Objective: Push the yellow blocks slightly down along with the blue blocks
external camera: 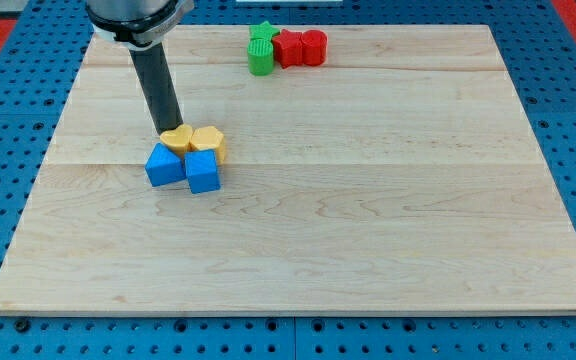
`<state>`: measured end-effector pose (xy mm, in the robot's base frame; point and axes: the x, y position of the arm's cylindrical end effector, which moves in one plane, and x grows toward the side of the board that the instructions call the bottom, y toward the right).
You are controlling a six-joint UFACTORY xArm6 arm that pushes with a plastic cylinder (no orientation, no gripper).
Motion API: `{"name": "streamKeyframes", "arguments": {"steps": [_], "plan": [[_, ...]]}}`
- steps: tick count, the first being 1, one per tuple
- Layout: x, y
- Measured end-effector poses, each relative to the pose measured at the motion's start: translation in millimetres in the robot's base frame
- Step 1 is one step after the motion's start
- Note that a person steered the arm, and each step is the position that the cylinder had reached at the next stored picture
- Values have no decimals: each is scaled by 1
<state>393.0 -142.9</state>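
Observation:
Two yellow blocks sit side by side left of the board's middle: a rounded yellow block (176,138) and a yellow hexagon-like block (209,141). Two blue blocks touch them from below: a blue triangle-like block (164,165) and a blue cube-like block (202,171). My tip (165,133) is at the upper-left edge of the left yellow block, touching or nearly touching it, above the cluster.
At the view's top, two green blocks (261,50) stand next to two red blocks (300,48). The wooden board (368,200) lies on a blue perforated table (8,150).

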Motion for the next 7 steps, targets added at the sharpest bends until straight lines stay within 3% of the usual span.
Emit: {"name": "streamKeyframes", "arguments": {"steps": [7], "plan": [[0,5]]}}
